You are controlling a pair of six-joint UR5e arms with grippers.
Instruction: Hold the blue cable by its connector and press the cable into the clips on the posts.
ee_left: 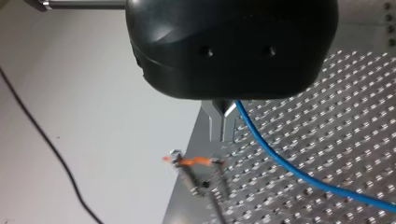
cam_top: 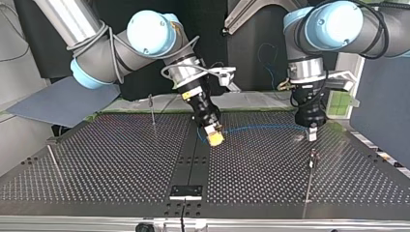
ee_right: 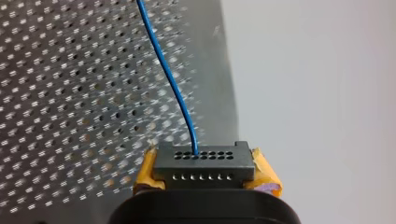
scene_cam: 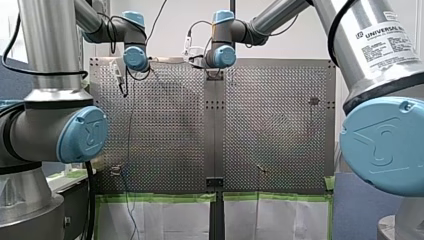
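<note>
My right gripper (ee_right: 204, 173) has its fingers clamped on the connector (ee_right: 205, 158), and the blue cable (ee_right: 163, 70) leaves toward 12 o'clock. I cannot tell my left gripper (ee_left: 222, 123)'s grip. The arm label (scene_cam: 387, 42) reads "UNIVERSAL".

Bright, even light glints off the perforated table (ee_right: 70, 70).

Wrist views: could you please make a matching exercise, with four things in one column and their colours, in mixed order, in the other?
Things:
1 cable
2 connector
3 pads of my right gripper
4 clip

Colours:
a orange
b dark grey
c blue
d yellow

Pairs: 1-c, 2-b, 3-d, 4-a
</note>
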